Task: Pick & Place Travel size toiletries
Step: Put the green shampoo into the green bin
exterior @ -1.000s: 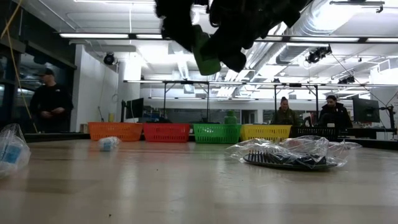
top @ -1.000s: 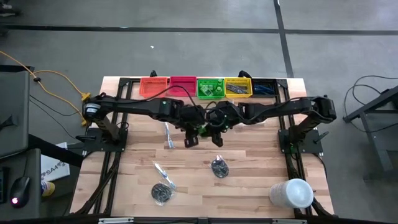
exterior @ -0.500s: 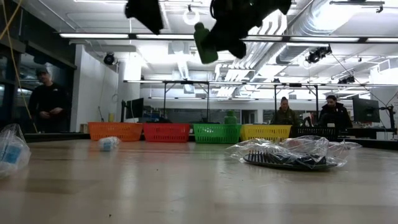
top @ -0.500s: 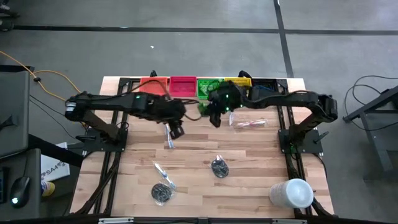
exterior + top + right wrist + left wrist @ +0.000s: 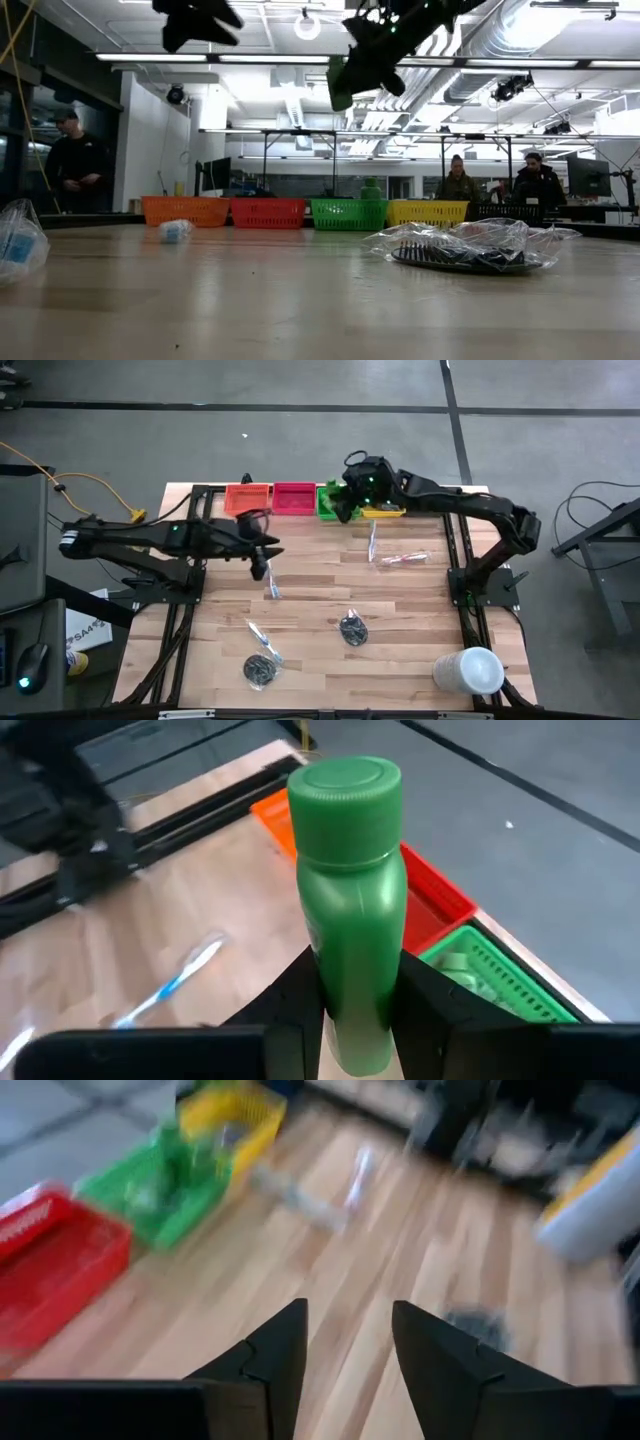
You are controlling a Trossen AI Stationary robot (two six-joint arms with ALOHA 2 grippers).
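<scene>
The right gripper (image 5: 355,1010) is clamping a stubby green bottle (image 5: 350,890) between its two dark fingers, cap pointing away from the wrist. It is hanging in the air over the green bin (image 5: 333,503) at the table's far edge. The left gripper (image 5: 345,1350) is holding nothing, its fingers standing a narrow gap apart above the wood, left of centre.

Five bins are sitting in a row along the far edge: orange (image 5: 246,498), red (image 5: 293,497), green, yellow (image 5: 384,510) and a dark one mostly hidden behind the right arm. A large white cylinder (image 5: 467,670) is lying at the near right corner.

On the wooden table (image 5: 400,635) I am counting two dark round bundles (image 5: 352,628), two clear-wrapped toothbrushes on the left (image 5: 262,637) and two slim wrapped items right of centre (image 5: 403,559).

Beyond the table, three people (image 5: 72,155) are standing or sitting in a bright workshop under strip lights.
</scene>
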